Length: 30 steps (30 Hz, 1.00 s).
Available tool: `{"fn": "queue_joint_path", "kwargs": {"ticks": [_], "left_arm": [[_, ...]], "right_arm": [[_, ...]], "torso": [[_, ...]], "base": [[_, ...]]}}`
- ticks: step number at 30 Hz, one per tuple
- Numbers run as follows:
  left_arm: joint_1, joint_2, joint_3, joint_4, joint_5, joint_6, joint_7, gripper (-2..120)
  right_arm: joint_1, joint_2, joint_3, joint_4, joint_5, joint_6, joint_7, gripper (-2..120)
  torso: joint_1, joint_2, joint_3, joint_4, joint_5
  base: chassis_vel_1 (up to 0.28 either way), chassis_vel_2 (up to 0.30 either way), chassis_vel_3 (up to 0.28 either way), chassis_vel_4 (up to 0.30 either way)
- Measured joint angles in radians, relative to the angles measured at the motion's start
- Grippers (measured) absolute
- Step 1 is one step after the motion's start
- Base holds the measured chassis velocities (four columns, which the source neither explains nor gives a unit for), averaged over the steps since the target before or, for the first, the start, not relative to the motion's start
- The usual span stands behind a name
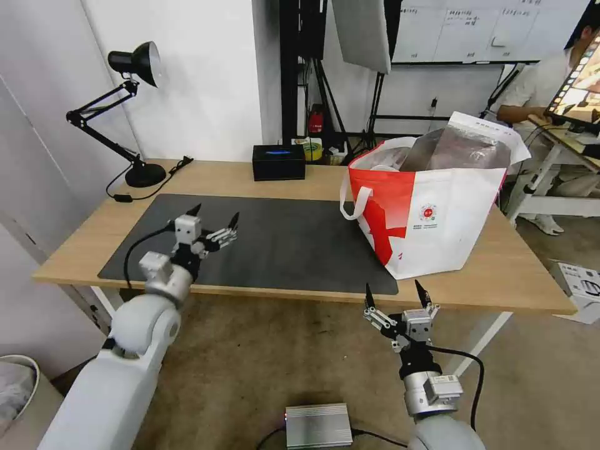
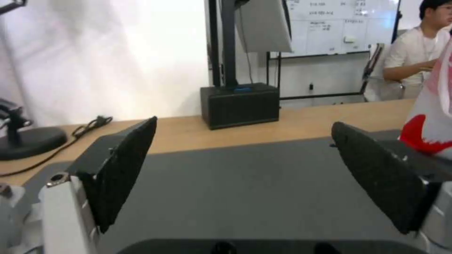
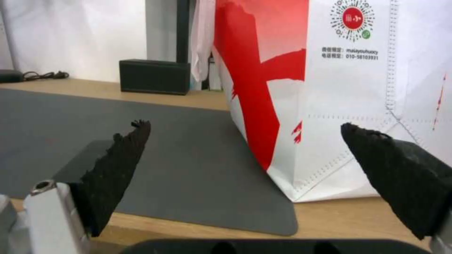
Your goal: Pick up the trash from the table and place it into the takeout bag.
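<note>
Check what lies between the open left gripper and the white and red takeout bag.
Bare dark grey mat lies between the left gripper and the white and red takeout bag in the head view.

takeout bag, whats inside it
From the head view the takeout bag stands open, showing silver foil lining and crumpled clear plastic near its top. Whatever lies deeper is hidden by its walls.

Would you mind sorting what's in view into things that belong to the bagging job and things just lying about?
Job:
- takeout bag, standing on the mat's right end
- table
- mat
- left gripper, open over the mat
- right gripper, open, off the table's front edge near the bag

Lying about:
- black box
- desk lamp
- silver box on the floor
</note>
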Motion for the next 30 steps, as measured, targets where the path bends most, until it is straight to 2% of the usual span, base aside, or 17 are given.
{"fn": "queue_joint_path", "kwargs": {"ticks": [8, 16, 30], "left_arm": [[0.133, -0.037, -0.064, -0.068, 0.040, -0.019, 0.020, 100], [0.247, -0.090, -0.111, -0.111, 0.078, -0.077, 0.041, 100], [0.283, -0.106, -0.132, -0.126, 0.070, -0.111, 0.040, 100]], "right_arm": [[0.000, 0.000, 0.000, 0.000, 0.000, 0.000, 0.000, 100], [0.000, 0.000, 0.000, 0.000, 0.000, 0.000, 0.000, 100], [0.000, 0.000, 0.000, 0.000, 0.000, 0.000, 0.000, 100]], "torso": [[0.000, 0.000, 0.000, 0.0000, 0.0000], [0.000, 0.000, 0.000, -0.0001, 0.0000], [0.000, 0.000, 0.000, -0.0001, 0.0001]], "base": [[0.000, 0.000, 0.000, 0.000], [0.000, 0.000, 0.000, 0.000], [0.000, 0.000, 0.000, 0.000]]}}
